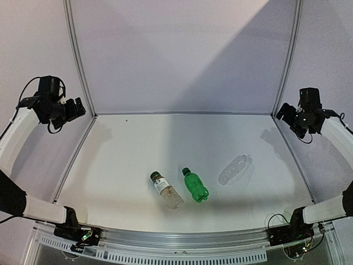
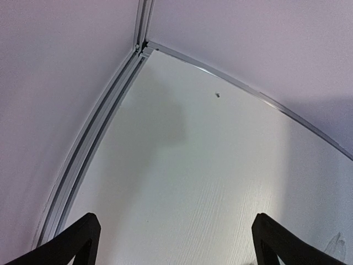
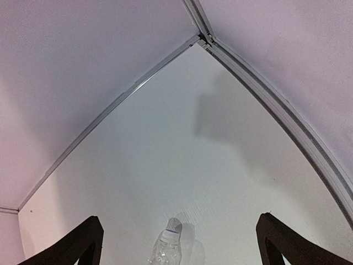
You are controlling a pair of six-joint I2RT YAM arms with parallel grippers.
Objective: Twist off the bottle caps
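Observation:
Three bottles lie on the white table. The clear ribbed bottle (image 1: 234, 169) lies right of centre, its white cap (image 1: 246, 158) pointing away; it also shows in the right wrist view (image 3: 165, 251), cap (image 3: 171, 227) on. The green bottle (image 1: 195, 186) has a dark green cap (image 1: 186, 171). The labelled clear bottle (image 1: 167, 192) has a dark cap (image 1: 154, 176). My left gripper (image 1: 77, 107) is open and empty, raised high at the far left. My right gripper (image 1: 284, 112) is open and empty, raised high at the far right. Both are far from the bottles.
Aluminium frame rails (image 1: 80, 61) run up the back corners and along the table's far edge (image 1: 182, 114). A small dark speck (image 2: 218, 95) marks the table near the back left. The arm bases (image 1: 77, 232) sit at the near edge.

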